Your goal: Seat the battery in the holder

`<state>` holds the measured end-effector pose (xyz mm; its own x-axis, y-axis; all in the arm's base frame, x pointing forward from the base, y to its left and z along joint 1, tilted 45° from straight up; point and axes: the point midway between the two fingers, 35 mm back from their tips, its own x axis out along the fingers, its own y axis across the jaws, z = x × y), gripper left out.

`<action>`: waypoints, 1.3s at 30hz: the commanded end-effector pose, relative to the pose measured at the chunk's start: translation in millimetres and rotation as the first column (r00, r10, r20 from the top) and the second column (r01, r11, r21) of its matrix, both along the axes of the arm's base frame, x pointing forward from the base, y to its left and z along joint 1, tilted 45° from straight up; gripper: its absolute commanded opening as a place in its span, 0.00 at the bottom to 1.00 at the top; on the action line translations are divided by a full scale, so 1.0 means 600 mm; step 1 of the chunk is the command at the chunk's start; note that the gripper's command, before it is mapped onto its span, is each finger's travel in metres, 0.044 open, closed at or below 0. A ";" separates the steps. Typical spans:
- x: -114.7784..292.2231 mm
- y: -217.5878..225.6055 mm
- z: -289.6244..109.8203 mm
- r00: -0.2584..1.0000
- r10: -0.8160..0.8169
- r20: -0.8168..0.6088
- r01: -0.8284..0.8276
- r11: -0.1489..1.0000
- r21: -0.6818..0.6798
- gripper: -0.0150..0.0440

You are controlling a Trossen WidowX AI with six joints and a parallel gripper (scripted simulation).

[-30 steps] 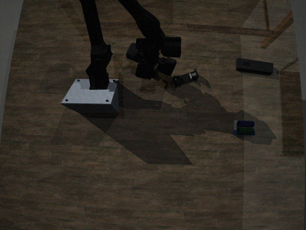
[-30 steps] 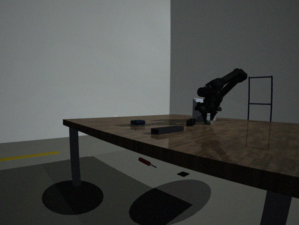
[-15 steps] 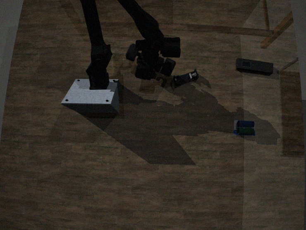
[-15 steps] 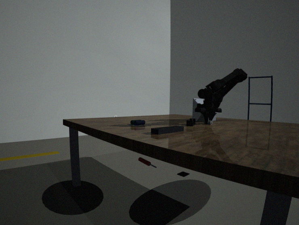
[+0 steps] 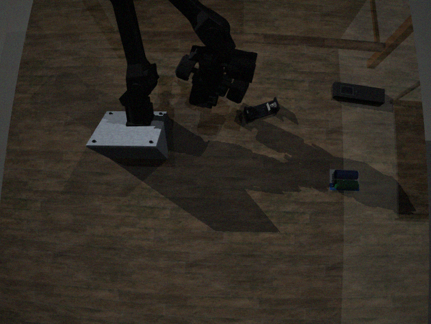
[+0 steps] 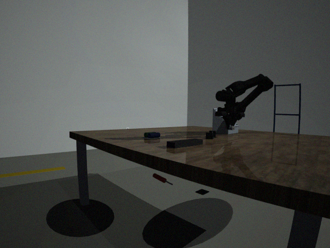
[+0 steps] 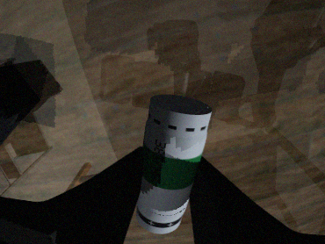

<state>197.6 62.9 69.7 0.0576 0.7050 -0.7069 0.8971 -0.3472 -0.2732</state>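
In the wrist view a white battery (image 7: 174, 164) with a green band sits between my two dark fingers. My gripper (image 7: 169, 158) (image 5: 210, 99) (image 6: 231, 124) is shut on it and holds it just above the wooden table (image 5: 208, 271). The top view does not show the battery; the gripper hides it. The small black battery holder (image 5: 260, 109) (image 6: 210, 134) lies at an angle on the table, a short way right of the gripper in the top view, with its pale metal end pointing up and to the right. It is empty.
The arm's grey base (image 5: 129, 137) stands left of the gripper. A long dark block (image 5: 359, 93) (image 6: 183, 143) lies at the far right. A blue and a green cylinder (image 5: 345, 180) (image 6: 151, 134) rest on a small tray. A red screwdriver (image 6: 160, 178) lies on the floor.
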 end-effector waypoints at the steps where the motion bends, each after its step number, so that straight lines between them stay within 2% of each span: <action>1: -0.003 -0.009 0.011 1.000 0.006 0.002 -0.006 1.000 -0.001 0.40; 3: 0.001 -0.010 0.012 0.999 0.028 0.024 -0.028 1.000 -0.003 0.40; 9: 0.029 -0.021 0.017 0.951 0.223 0.215 -0.219 0.975 -0.043 0.40; 17: 0.068 -0.036 0.021 0.766 0.466 0.443 -0.446 0.881 -0.155 0.40; 28: 0.121 -0.059 0.020 0.337 0.696 0.635 -0.638 0.664 -0.389 0.40; 39: 0.172 -0.082 0.012 -0.182 0.745 0.642 -0.645 0.402 -0.650 0.40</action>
